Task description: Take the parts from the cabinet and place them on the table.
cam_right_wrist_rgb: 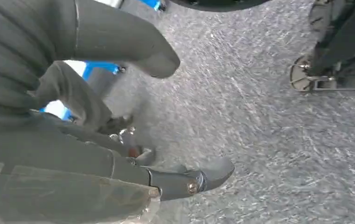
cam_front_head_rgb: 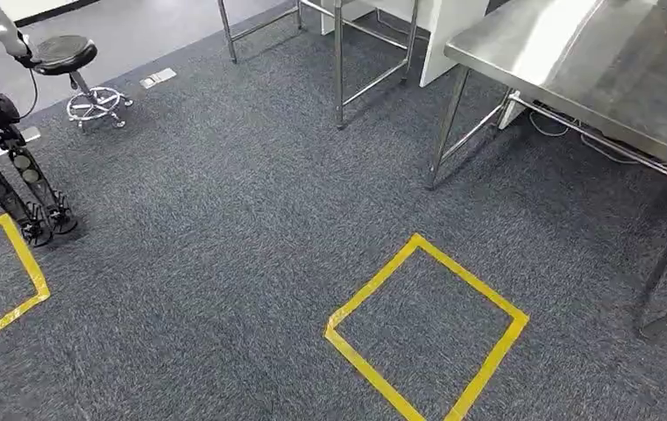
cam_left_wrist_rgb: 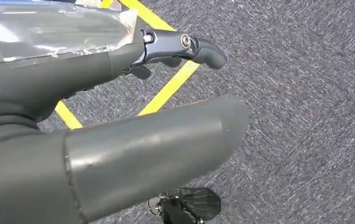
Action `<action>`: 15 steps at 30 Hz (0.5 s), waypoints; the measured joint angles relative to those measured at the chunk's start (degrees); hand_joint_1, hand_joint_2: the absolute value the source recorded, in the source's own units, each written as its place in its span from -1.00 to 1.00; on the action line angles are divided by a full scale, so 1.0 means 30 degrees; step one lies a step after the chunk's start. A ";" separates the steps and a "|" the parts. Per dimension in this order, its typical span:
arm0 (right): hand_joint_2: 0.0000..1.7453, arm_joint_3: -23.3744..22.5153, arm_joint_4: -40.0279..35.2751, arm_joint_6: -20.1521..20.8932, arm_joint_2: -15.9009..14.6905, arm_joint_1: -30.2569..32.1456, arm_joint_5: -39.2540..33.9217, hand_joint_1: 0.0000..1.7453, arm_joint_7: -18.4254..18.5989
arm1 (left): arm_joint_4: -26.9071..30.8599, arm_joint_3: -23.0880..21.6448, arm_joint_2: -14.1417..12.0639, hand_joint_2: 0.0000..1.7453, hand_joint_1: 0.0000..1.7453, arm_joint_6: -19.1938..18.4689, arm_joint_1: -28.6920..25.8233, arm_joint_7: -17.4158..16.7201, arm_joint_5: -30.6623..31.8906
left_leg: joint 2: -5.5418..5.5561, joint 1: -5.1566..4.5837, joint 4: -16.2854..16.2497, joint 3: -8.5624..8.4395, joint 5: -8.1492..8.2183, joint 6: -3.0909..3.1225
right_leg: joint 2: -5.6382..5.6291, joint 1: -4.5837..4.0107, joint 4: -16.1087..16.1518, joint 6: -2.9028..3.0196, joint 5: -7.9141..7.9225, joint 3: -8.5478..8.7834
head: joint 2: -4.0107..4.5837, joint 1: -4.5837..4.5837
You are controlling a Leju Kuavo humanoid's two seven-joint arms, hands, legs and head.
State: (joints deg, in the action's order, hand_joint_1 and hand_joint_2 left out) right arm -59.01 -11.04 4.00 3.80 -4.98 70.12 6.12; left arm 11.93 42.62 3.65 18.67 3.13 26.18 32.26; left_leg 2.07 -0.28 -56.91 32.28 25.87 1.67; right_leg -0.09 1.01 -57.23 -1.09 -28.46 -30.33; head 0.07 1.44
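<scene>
- A grey carpeted floor (cam_front_head_rgb: 224,228) is seen from the head view, with a steel table (cam_front_head_rgb: 610,70) standing at the far right and a yellow taped square (cam_front_head_rgb: 426,329) marked on the carpet near its foot.
- A second taped outline (cam_front_head_rgb: 14,289) lies at the near left, and a black stool (cam_front_head_rgb: 67,54) stands at the far left, beside another robot's dark legs (cam_front_head_rgb: 14,189).
- No cabinet is seen, so the robot is judged to be walking between cabinet and table.
- In the left wrist view, the left hand (cam_left_wrist_rgb: 119,107) is shown with clear plastic film wrapped on the fingers (cam_left_wrist_rgb: 184,46); the thumb is held out beneath it. No part is judged to be carried here.
- In the right wrist view, the right hand (cam_right_wrist_rgb: 87,116) is shown with a similar crinkled film (cam_right_wrist_rgb: 63,196) lying along the fingers (cam_right_wrist_rgb: 189,182); this hand holds no bag either.
- The table top appears bare in the part that is visible, so no part is judged to have been delivered there yet.
- The pick-up is judged still to be done for this trip; the approach to the table and the setting down are left.
</scene>
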 joint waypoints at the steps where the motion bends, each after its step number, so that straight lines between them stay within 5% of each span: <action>1: 1.00 0.0000 0.0000 0.0000 0.0000 0.0012 -0.0007 -1.00 0.0000 | 0.0000 0.0000 -0.0007 -1.00 -1.00 0.0000 -0.0024 0.0000 0.0000 | 0.0028 0.0074 0.0000 0.0008 -0.0028 -0.0059 | 0.0010 -0.0009 -0.0002 0.0097 0.0030 0.0110 | 0.0000 -0.0015; 2: 1.00 0.0000 0.0000 0.0000 0.0029 0.0012 0.0000 -1.00 0.0000 | 0.0000 0.0015 -0.0051 -1.00 -1.00 0.0015 -0.0041 0.0000 0.0000 | 0.0044 0.0157 -0.0105 0.0076 -0.0013 -0.0129 | 0.0052 0.0200 0.0063 0.0269 0.0140 0.0162 | -0.0007 0.0000; 4: 1.00 0.0000 0.0000 0.0000 0.0029 0.0004 0.0000 -1.00 0.0000 | 0.0000 0.0022 -0.0007 -1.00 -1.00 0.0029 -0.0040 0.0000 0.0022 | -0.0336 0.0182 -0.1390 0.0603 0.1023 -0.0332 | 0.0099 0.0167 0.0067 0.0417 0.0184 0.0171 | 0.0000 -0.0117; 6: 1.00 0.0000 0.0000 0.0000 0.0036 0.0019 0.0000 -1.00 0.0007 | 0.0000 0.0022 -0.0015 -1.00 -1.00 0.0058 -0.0023 -0.0007 0.0022 | -0.0522 0.0277 -0.4541 0.2086 0.2576 -0.0532 | 0.0200 0.0076 0.0062 0.0445 0.0164 0.0147 | 0.0000 -0.0131; 8: 1.00 0.0000 0.0000 0.0000 0.0036 0.0042 0.0000 -1.00 0.0007 | 0.0000 0.0029 0.0000 -1.00 -1.00 0.0058 -0.0062 -0.0066 0.0022 | -0.0578 0.0304 -0.6273 0.3026 0.2891 -0.0547 | 0.0313 -0.0009 0.0060 0.0478 0.0134 0.0145 | 0.0000 -0.0131; 9: 1.00 0.0000 0.0000 0.0000 0.0036 0.0039 0.0000 -1.00 0.0007 | 0.0000 0.0029 0.0007 -1.00 -1.00 0.0058 -0.0065 -0.0095 0.0022 | -0.0604 0.0302 -0.5717 0.2818 0.2375 -0.0482 | 0.0344 -0.0043 0.0060 0.0486 0.0124 0.0162 | 0.0000 -0.0124; 12: 1.00 0.0000 0.0000 0.0000 0.0088 -0.0014 0.0029 -1.00 0.0007 | 0.0000 0.0029 -0.0029 -1.00 -1.00 0.0066 -0.0030 -0.0095 0.0022 | -0.0824 0.0174 -0.0841 0.0324 0.0089 0.0045 | 0.0393 -0.0139 0.0073 0.0511 0.0097 0.0250 | 0.0000 -0.0131; 13: 1.00 0.0000 0.0000 0.0000 0.0175 -0.0008 0.0029 -1.00 0.0007 | 0.0015 0.0036 -0.0095 -1.00 -1.00 0.0073 0.0022 -0.0095 0.0022 | -0.1096 0.0067 -0.0287 0.0072 0.0282 0.0164 | 0.0422 -0.0202 0.0067 0.0486 0.0082 0.0243 | 0.0000 -0.0102; 15: 1.00 0.0000 -0.0007 0.0007 0.0168 -0.0010 0.0044 -1.00 0.0007 | 0.0015 0.0036 -0.0073 -1.00 -1.00 0.0102 0.0031 -0.0087 0.0051 | -0.0962 -0.0075 -0.0240 0.0159 0.0194 0.0285 | 0.0517 -0.0197 0.0105 0.0404 0.0062 0.0195 | 0.0000 -0.0131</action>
State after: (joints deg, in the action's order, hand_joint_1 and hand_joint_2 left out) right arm -59.01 -11.06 4.02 4.31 -5.01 70.25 6.14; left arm 11.98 42.73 3.43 18.97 3.22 25.92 32.41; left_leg -0.82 -0.51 -57.63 32.76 26.45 2.52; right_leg 1.46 0.42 -56.91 0.12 -28.27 -29.75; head 0.07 1.05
